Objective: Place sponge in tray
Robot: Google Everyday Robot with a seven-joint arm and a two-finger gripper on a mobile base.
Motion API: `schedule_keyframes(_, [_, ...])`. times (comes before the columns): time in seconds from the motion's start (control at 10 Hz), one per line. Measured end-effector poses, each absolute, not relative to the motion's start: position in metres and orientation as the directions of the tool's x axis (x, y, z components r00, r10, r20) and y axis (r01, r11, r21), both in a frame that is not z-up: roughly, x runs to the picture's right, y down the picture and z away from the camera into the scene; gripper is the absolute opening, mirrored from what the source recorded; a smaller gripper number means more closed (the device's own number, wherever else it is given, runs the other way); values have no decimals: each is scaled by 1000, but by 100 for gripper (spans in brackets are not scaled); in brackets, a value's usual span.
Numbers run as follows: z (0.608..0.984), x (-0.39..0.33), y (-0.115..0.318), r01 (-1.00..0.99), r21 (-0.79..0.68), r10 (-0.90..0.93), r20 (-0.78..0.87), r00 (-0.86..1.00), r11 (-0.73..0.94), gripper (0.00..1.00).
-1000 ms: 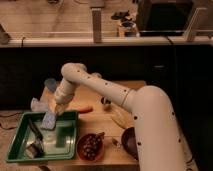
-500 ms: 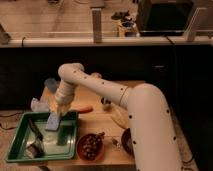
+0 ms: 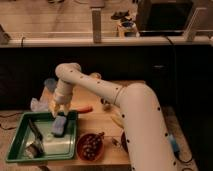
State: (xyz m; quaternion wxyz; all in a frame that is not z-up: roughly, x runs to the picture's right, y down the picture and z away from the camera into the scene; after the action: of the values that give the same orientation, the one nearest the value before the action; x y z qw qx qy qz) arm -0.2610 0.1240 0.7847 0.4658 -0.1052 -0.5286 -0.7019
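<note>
The green tray (image 3: pixel 20 145) sits at the table's front left. The blue sponge (image 3: pixel 59 126) lies inside it near the far right corner. My gripper (image 3: pixel 59 112) hangs just above the sponge, pointing down from the white arm (image 3: pixel 100 90). Its fingers are spread open and nothing is between them; the sponge rests on the tray floor below the fingertips.
In the tray also lie a dark utensil (image 3: pixel 35 131) and a small metallic item (image 3: pixel 34 149). A reddish-brown bowl (image 3: pixel 90 146) stands right of the tray. A pale blue cup (image 3: pixel 50 85) and a light blue cloth (image 3: pixel 37 105) are behind it, an orange-red item (image 3: pixel 84 109) beside it.
The fingers have spread apart and let go of the sponge, which now lies in the tray. The gripper has lowered slightly.
</note>
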Motion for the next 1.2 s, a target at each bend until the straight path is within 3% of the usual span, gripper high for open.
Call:
schedule_keyframes(0.4, [795,-260,117,856,518,-564,704,-432,-10,80])
schedule_keyframes(1.2, [795,-260,118,856,517,-565,703,-432,-12,80])
